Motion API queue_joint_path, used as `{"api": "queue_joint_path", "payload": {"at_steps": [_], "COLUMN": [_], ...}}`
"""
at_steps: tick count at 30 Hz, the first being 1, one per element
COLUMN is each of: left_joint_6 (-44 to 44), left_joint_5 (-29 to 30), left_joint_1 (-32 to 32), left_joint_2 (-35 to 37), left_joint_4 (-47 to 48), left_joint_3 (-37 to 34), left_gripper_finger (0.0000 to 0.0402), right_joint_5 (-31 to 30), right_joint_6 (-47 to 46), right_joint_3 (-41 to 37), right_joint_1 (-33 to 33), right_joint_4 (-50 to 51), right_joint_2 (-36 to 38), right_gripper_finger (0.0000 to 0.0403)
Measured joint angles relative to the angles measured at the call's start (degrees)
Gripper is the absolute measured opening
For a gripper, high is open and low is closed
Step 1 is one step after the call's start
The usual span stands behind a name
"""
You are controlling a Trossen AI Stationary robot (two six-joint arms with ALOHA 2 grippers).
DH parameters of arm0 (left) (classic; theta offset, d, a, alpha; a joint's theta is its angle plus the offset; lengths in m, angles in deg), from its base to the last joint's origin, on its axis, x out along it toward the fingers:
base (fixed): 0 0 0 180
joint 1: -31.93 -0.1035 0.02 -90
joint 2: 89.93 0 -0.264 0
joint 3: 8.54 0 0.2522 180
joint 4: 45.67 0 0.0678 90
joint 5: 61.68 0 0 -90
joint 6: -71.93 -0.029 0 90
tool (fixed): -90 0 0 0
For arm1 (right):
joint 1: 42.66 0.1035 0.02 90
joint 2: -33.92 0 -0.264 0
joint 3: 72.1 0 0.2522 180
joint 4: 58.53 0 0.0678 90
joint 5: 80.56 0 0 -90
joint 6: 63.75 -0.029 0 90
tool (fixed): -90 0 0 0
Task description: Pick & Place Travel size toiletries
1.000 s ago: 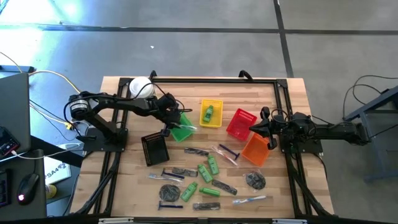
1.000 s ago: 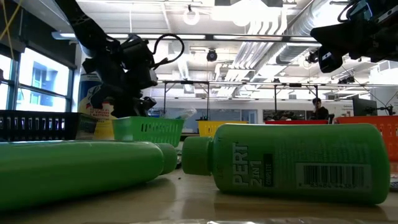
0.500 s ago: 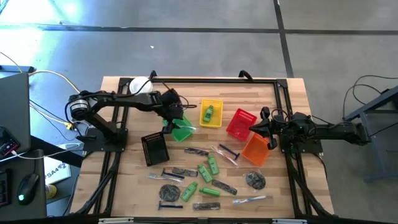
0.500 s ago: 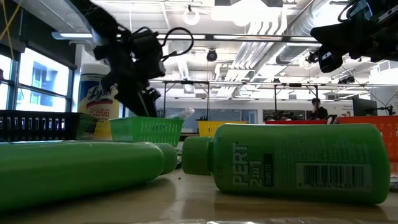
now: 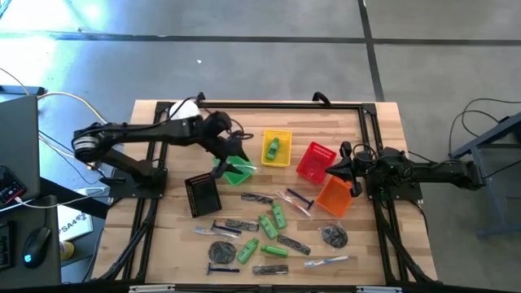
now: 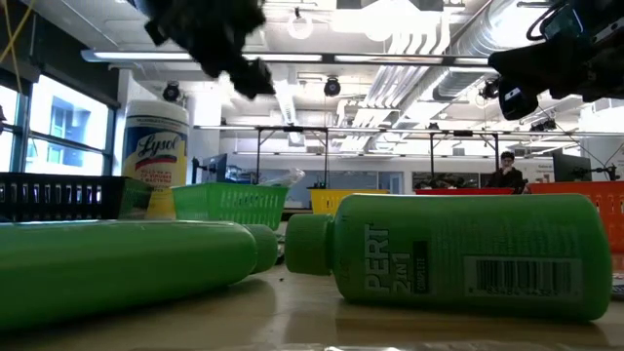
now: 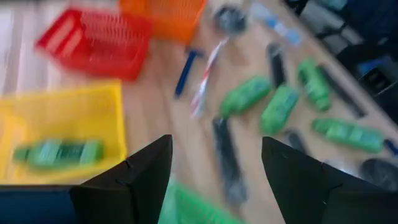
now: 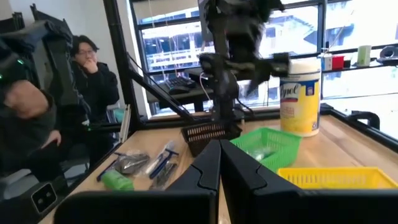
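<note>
Left jaws wide and empty above the green basket; right jaws shut, parked by the orange basket.

My left gripper (image 5: 221, 151) hangs over the small green mesh basket (image 5: 237, 170), fingers (image 7: 134, 180) spread wide, nothing between them. A clear-wrapped piece (image 5: 244, 167) lies in that basket. My right gripper (image 5: 334, 165) sits at the right side of the wooden tabletop (image 5: 374, 236), jaws closed on nothing, just beside the orange mesh basket (image 5: 334, 197) and red mesh basket (image 5: 316, 161). One small bright green bottle (image 5: 273, 149) lies in the yellow mesh basket (image 5: 277, 149). Loose toiletries are spread on the near half of the tabletop: green bottles (image 5: 269, 222), dark slim sticks (image 5: 257, 198), round dark grey discs (image 5: 334, 235), a razor (image 5: 221, 268). Black mesh basket (image 5: 203, 194) stands left of them. White-lidded wipes jar (image 6: 155, 158) is behind the green basket.
</note>
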Motion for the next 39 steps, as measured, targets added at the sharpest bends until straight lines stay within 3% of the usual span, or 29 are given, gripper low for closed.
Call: {"api": "queue_joint_path", "payload": {"at_steps": [5,11,14,17,29,33,39], "left_joint_6": [6.38,9.18,14.06,16.23,19.49,18.04,16.12], "left_joint_5": [9.32,22.57,32.43,38.67,40.37,40.30,40.28], "left_joint_1": [8.51,18.65,21.85,22.12,22.11,22.13,22.13], "left_joint_2": [5.91,12.35,15.70,20.07,46.77,50.99,53.13], "left_joint_4": [-3.65,-1.05,3.73,6.70,-15.99,-22.93,-23.89], "left_joint_3": [-0.05,-0.07,-0.09,-2.37,-32.82,-39.38,-44.26], "left_gripper_finger": [0.0209,0.0093,0.0023,0.0012,0.0001,0.0001,0.0000], "right_joint_5": [-0.01,-1.74,-1.76,-1.83,-3.08,-5.46,-7.69], "right_joint_6": [0.00,0.00,0.00,0.25,0.46,0.48,0.50], "right_joint_3": [0.00,0.00,0.00,0.00,0.00,0.00,0.00], "right_joint_1": [0.00,0.00,0.00,0.00,-0.02,-0.02,-0.02], "right_joint_4": [0.19,1.43,1.45,1.43,1.03,0.25,0.31], "right_joint_2": [0.00,0.00,0.00,0.02,0.00,0.02,0.00], "right_gripper_finger": [0.0003,0.0003,0.0003,0.0003,0.0003,0.0003,0.0003]}}
